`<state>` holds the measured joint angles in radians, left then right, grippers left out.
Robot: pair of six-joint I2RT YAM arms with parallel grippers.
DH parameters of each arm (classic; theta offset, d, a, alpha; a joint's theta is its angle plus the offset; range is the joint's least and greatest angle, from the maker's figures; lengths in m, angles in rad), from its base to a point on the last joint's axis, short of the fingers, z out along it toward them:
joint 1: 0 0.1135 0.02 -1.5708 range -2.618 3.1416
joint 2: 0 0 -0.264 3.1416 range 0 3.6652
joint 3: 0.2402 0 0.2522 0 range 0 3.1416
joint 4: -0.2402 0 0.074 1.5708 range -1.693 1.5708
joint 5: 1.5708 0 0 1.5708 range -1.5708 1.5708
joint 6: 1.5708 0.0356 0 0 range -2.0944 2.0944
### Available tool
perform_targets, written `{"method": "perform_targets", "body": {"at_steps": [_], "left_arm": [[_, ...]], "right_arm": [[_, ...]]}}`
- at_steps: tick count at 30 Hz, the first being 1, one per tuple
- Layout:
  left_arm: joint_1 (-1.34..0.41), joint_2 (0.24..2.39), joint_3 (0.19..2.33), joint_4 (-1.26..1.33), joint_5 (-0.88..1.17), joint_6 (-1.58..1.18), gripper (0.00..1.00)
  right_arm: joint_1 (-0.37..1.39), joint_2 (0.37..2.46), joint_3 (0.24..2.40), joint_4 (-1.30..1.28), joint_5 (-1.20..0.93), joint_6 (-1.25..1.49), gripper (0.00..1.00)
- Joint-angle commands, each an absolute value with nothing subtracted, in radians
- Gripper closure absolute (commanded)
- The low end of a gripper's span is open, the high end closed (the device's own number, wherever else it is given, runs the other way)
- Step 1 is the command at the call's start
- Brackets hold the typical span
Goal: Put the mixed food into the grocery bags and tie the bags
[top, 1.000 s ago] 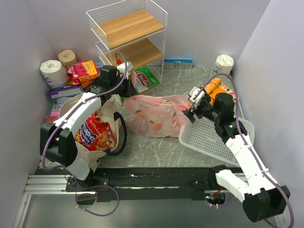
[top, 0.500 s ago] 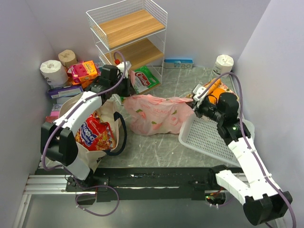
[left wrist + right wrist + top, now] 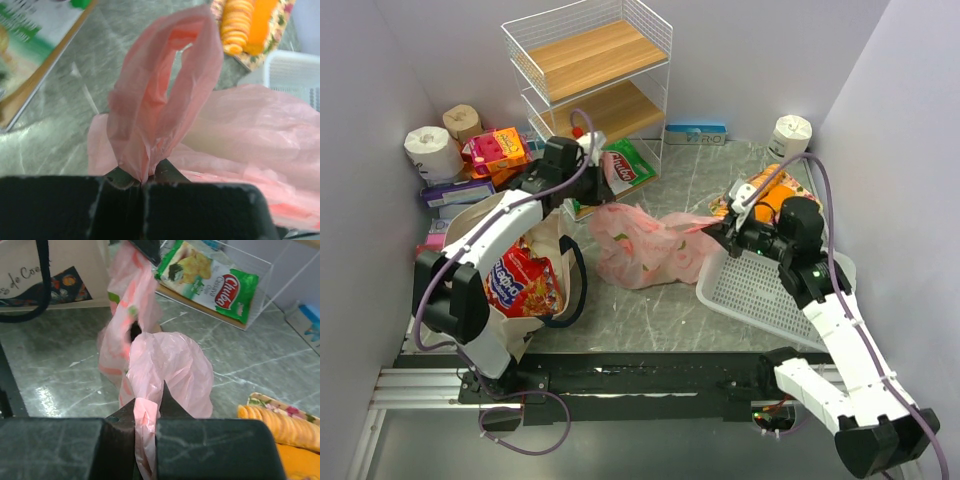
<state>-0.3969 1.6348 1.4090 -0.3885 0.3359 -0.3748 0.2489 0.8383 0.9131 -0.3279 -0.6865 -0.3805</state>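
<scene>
The pink fruit-printed plastic bag (image 3: 640, 245) lies mid-table, stretched between both arms. My left gripper (image 3: 603, 190) is shut on its left loop handle (image 3: 165, 95); in the left wrist view the jaws (image 3: 142, 181) pinch the base of the loop. My right gripper (image 3: 725, 232) is shut on the other handle (image 3: 170, 365), with film bunched between its fingertips (image 3: 147, 412). The beige canvas tote (image 3: 535, 235) stands open at the left with a red snack packet (image 3: 520, 282) inside. A green snack packet (image 3: 625, 165) lies by the shelf and an orange packet (image 3: 767, 190) behind the right arm.
A white perforated basket (image 3: 770, 295) sits under the right arm. A white wire shelf (image 3: 590, 70) stands at the back. Toilet-paper rolls (image 3: 430, 148) and boxes crowd the back left corner; another roll (image 3: 790, 132) stands at the back right.
My right gripper went from open to shut on the bag's right handle and lifted it slightly. The left gripper shifted slightly right, still holding its handle.
</scene>
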Motion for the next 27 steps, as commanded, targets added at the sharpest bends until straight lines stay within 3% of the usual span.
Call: {"method": "perform_targets", "body": {"at_steps": [1,12,22,23,27], "left_arm": [[-0.489,1.631,1.499,-0.367,0.388,-0.239,0.99],[-0.571,1.612,1.500,-0.291,0.560,-0.215,0.99],[-0.617,1.661,1.566,-0.388,0.637,-0.143,0.99],[-0.620,1.664,1.568,-0.387,0.635,-0.143,0.99],[-0.620,1.646,1.543,-0.348,0.615,-0.170,0.99]], "right_arm": [[0.299,0.890,0.997,-0.302,-0.692,-0.357,1.00],[0.419,1.060,1.114,-0.318,-0.624,-0.425,1.00],[0.449,1.117,1.160,-0.359,-0.580,-0.445,1.00],[0.449,1.114,1.160,-0.356,-0.575,-0.431,0.97],[0.448,1.086,1.163,-0.354,-0.499,-0.356,0.54]]}}
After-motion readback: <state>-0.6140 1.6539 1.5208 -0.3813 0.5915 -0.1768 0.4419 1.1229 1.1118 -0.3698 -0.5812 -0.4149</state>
